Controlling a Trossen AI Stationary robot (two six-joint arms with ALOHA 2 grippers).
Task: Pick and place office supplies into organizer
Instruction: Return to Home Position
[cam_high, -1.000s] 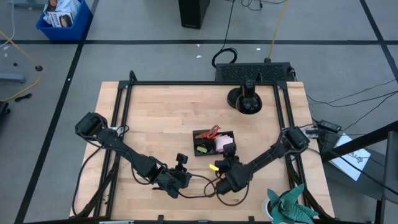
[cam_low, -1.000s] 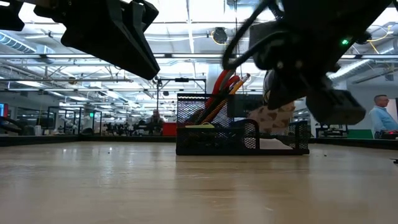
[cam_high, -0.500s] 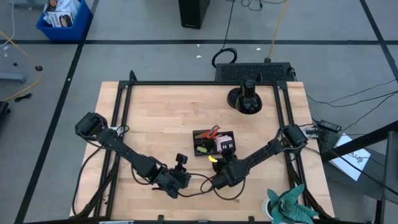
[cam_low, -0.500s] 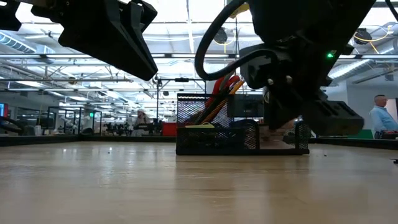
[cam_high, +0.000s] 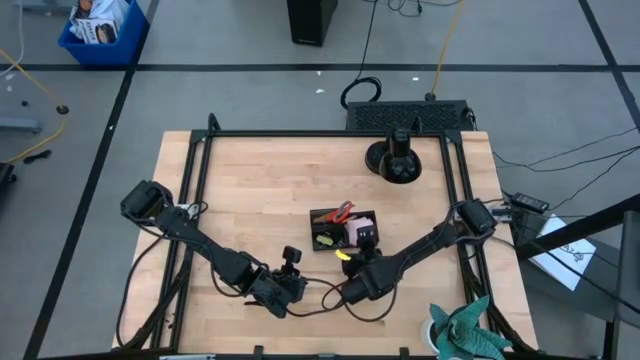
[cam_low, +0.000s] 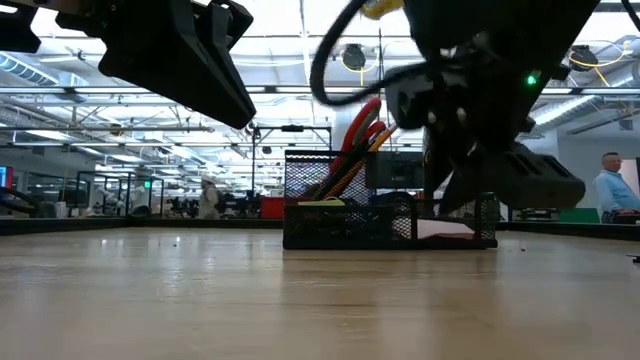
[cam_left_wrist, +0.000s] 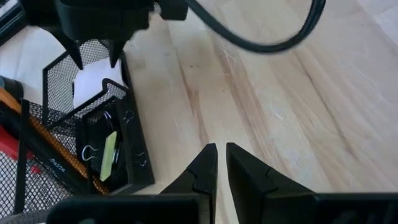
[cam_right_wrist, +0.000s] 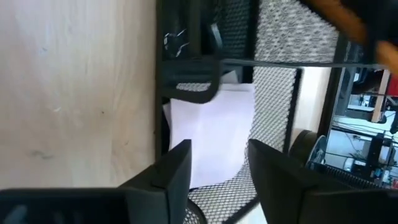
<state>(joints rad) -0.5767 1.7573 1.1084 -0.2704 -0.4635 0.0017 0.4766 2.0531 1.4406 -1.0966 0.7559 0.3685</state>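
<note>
Pale wooden worktop (cam_high: 260, 190) carries the black mesh organizer (cam_high: 318, 216) near its middle. The right arm reaches in so that its claw (cam_high: 368, 238) hangs just over the compartment holding the pink sticky-note pad (cam_high: 351, 231). That claw is partly open, with nothing between its fingers. If it pulls away carelessly, a finger could catch the mesh wall and drag or tip the organizer, spilling the leaning red-handled scissors (cam_high: 343, 210). The left claw (cam_left_wrist: 221, 149) waits nearby, almost closed and empty.
</note>
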